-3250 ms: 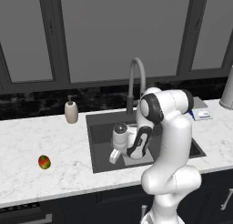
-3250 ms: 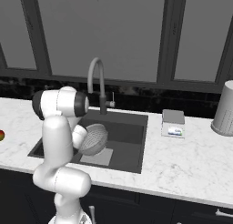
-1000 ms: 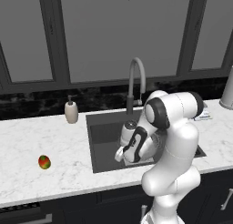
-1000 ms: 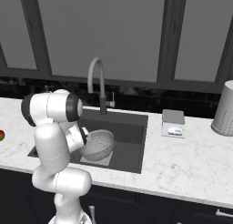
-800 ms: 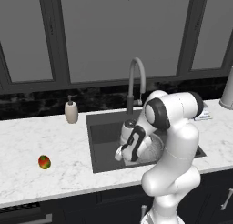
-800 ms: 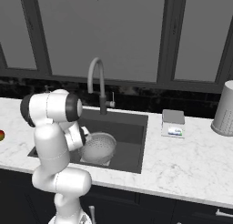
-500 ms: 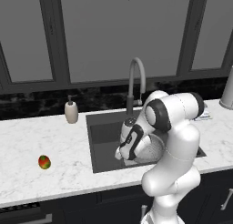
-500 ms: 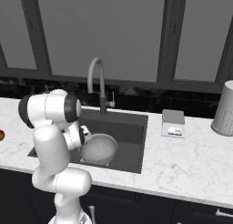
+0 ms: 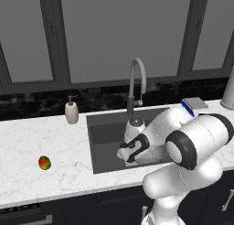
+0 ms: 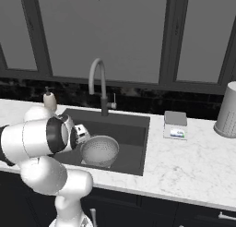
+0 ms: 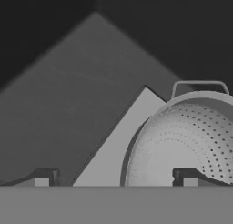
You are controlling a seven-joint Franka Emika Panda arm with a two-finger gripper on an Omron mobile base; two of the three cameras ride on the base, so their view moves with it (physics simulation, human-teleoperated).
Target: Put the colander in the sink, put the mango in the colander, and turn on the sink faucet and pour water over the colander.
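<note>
The colander (image 10: 99, 150), a round light-grey bowl dotted with holes, rests upright in the dark sink (image 10: 131, 129). My gripper (image 10: 84, 137) hangs low in the basin at the colander's left edge. In the hand view my gripper (image 11: 116, 178) is open, and the colander (image 11: 186, 132) has its rim between the spread fingertips (image 11: 189, 177), held by neither. The pale square of the sink bottom (image 11: 113, 145) lies beside it. The mango (image 9: 44, 163) lies on the white counter left of the sink (image 9: 103, 137). The sink faucet (image 9: 137, 82) arches over the back of the basin with no water running. In the left base view my gripper (image 9: 124, 156) is low in the basin.
A beige soap dispenser (image 9: 71, 112) stands at the sink's back left corner. Right of the basin sit a small flat scale (image 10: 175, 125) and a grey perforated canister (image 10: 227, 110). A dark backsplash and windows close off the back of the counter (image 10: 193, 166).
My gripper has opened and let go of the colander, which settled upright on the sink bottom. The arm stayed low in the basin; neither base view has shifted.
</note>
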